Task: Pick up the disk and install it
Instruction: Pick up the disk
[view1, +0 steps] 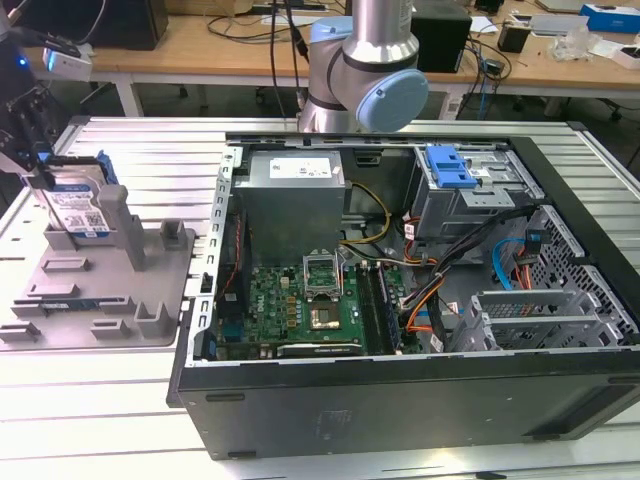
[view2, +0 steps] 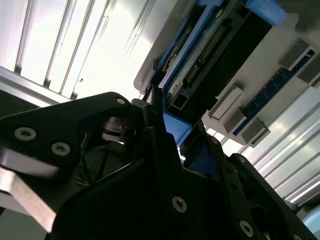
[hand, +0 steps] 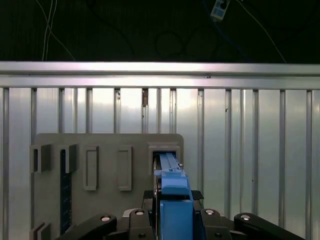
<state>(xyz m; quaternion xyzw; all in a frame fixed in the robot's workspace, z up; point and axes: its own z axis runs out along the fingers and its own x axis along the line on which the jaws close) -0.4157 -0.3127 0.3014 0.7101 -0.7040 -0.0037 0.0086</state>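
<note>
The disk (view1: 78, 210), a silver drive with a white-and-blue label in a blue carrier, stands on edge in a slot of the grey fixture (view1: 110, 300) at the exterior view's left. My gripper (view1: 35, 155) comes down on its top edge from the far left. In the first wrist view the blue carrier of the disk (hand: 170, 167) runs up between my gripper's (hand: 172, 196) black fingers, which press on both sides of it. In the second wrist view the disk (view2: 210, 55) still sits in the fixture's slot, with a fingertip (view2: 152, 107) against its blue end.
The open computer case (view1: 560, 170) lies at the exterior view's right, with the motherboard (view1: 300, 300), power supply (view1: 295, 190) and loose cables inside. A grey drive cage (view1: 480, 205) with a blue latch (view1: 447, 167) sits at its far corner. The arm's base (view1: 360, 70) stands behind the case.
</note>
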